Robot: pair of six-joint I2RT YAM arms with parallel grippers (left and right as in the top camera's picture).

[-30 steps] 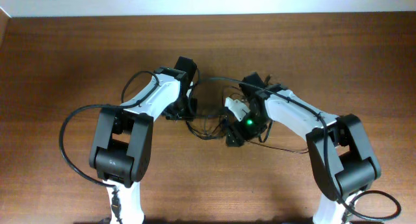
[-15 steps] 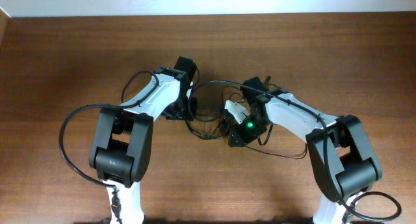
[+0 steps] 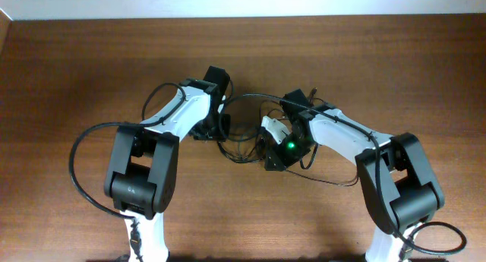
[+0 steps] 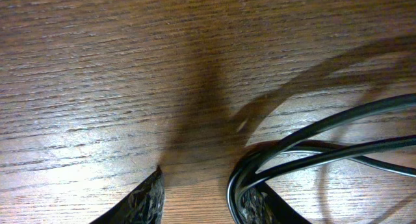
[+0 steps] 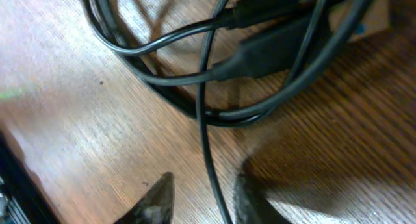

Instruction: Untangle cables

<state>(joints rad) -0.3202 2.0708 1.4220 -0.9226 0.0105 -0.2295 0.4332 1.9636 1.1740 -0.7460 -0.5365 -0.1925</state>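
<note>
The cables (image 3: 241, 143) are thin black cords tangled in loose loops on the wooden table between my two arms. My left gripper (image 3: 219, 131) sits at the tangle's left edge. In the left wrist view it (image 4: 200, 199) stands open over bare wood, and a bundle of cables (image 4: 312, 149) curves round the inner side of its right finger (image 4: 255, 206). My right gripper (image 3: 270, 160) is at the tangle's lower right. In the right wrist view it (image 5: 203, 199) is open, one thin cable (image 5: 209, 152) running between its fingers, close to the right one. Plug ends (image 5: 273, 45) lie just beyond.
One thin cord (image 3: 334, 176) trails right from the tangle under my right arm. A thick black arm cable (image 3: 76, 167) loops out at the left. The table's back edge (image 3: 243, 19) meets a pale wall. A tan piece with a blue mark (image 5: 364, 19) lies by the plugs.
The right gripper has shifted slightly toward the tangle and its jaws stand narrower round the thin cable. The trailing cord at the right has sagged forward. The left arm has not moved.
</note>
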